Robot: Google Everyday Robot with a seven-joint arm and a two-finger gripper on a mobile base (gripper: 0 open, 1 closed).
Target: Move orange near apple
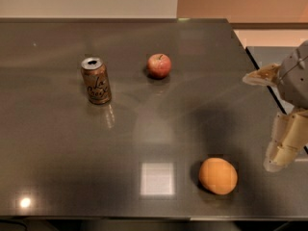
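The orange lies near the front edge of the dark table, just left of and slightly below the gripper, not touching it. The apple sits well apart toward the back, with a drink can standing upright to its left. The gripper hangs at the table's right edge, its two pale fingers spread wide and holding nothing: one reaches left, the other points down.
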